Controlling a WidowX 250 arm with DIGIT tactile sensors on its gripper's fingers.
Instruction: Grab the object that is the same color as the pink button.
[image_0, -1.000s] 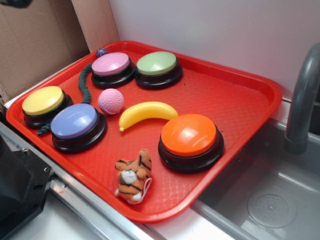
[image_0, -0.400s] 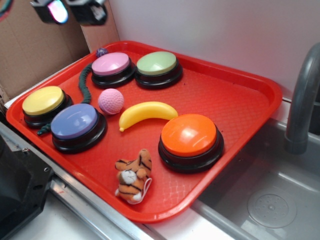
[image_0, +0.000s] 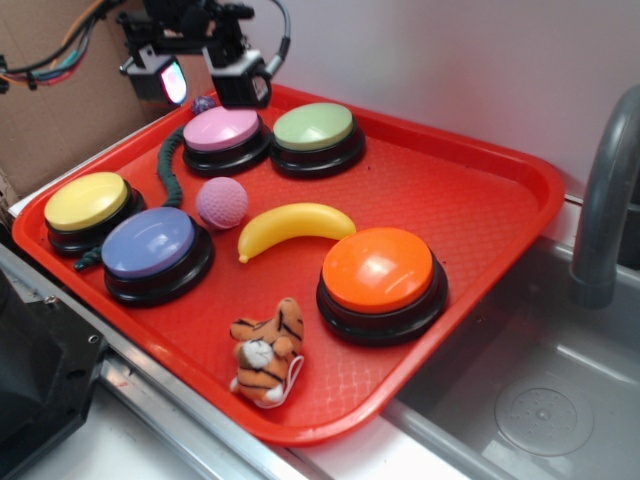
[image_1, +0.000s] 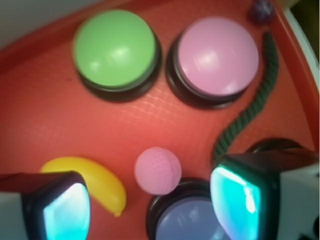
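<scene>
Your target is the small pink ball (image_0: 221, 203), sitting on the red tray (image_0: 480, 190) just in front of the pink button (image_0: 222, 129), with the lavender button (image_0: 150, 243) close on one side and the banana (image_0: 290, 227) on the other. Its dimpled skin looks light and likely a little soft, and being round it may roll, so close on its widest middle. The pincer (image_0: 205, 80) hangs open and empty above the pink button's far edge.

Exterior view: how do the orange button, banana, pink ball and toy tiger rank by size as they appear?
1. Orange button
2. Banana
3. Tiger, close to the banana and nearer the camera, so unsure
4. Pink ball
</scene>
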